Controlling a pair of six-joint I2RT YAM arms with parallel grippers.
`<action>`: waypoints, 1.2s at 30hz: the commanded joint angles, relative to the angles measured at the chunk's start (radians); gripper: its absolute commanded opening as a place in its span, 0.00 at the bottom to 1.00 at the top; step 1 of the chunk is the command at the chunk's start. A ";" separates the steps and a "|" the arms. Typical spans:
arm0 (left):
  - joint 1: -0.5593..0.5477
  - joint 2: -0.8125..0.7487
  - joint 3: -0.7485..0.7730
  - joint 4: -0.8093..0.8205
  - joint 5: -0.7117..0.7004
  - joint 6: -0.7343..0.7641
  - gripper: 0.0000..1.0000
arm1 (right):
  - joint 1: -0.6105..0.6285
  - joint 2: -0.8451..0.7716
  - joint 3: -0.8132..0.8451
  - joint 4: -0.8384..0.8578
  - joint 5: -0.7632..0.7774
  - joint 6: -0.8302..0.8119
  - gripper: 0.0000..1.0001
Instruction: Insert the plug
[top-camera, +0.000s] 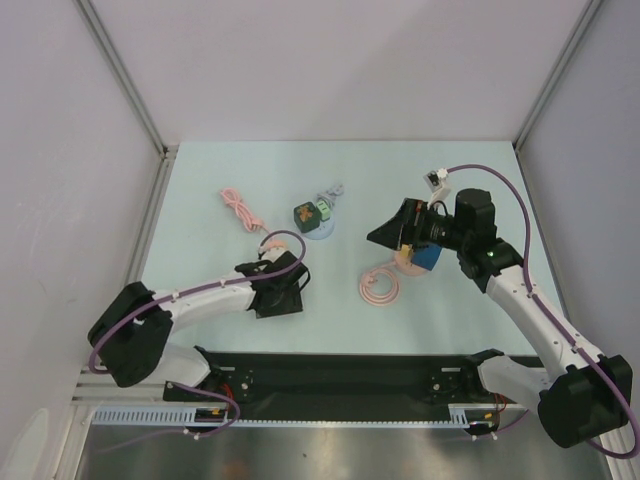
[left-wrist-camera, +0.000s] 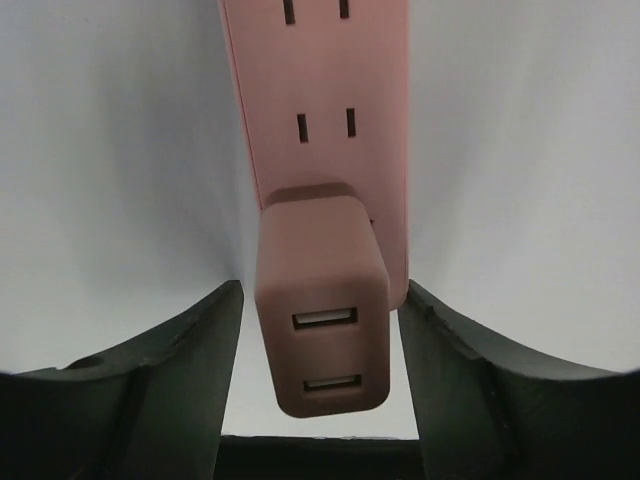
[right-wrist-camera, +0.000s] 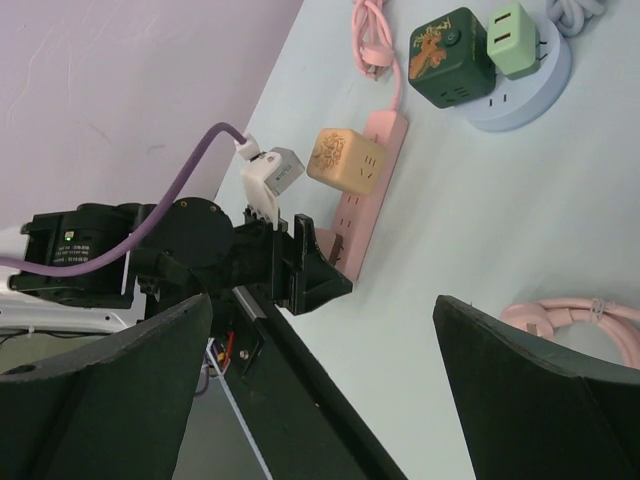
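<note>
The cube plug (left-wrist-camera: 320, 300) is sitting in the pink power strip (left-wrist-camera: 330, 80), at 8 o'clock from the round socket (top-camera: 322, 230). The left gripper (left-wrist-camera: 322, 288) is opening around the strip's end, one finger at each side. The right gripper (right-wrist-camera: 322, 300) is hanging wide open at 3 o'clock from that socket, holding nothing.

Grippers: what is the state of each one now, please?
Left gripper: straddles the pink power strip, opening.
Right gripper: open, holding nothing.
</note>
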 joint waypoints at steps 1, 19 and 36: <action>-0.003 0.003 -0.012 -0.083 0.010 0.015 0.68 | -0.008 -0.012 0.005 0.016 -0.020 -0.023 1.00; -0.002 -0.161 0.304 -0.273 0.035 0.144 1.00 | -0.019 0.005 0.030 -0.046 0.069 -0.069 1.00; -0.002 -0.520 0.493 0.032 0.027 0.552 1.00 | -0.021 -0.097 0.300 -0.436 0.212 -0.104 1.00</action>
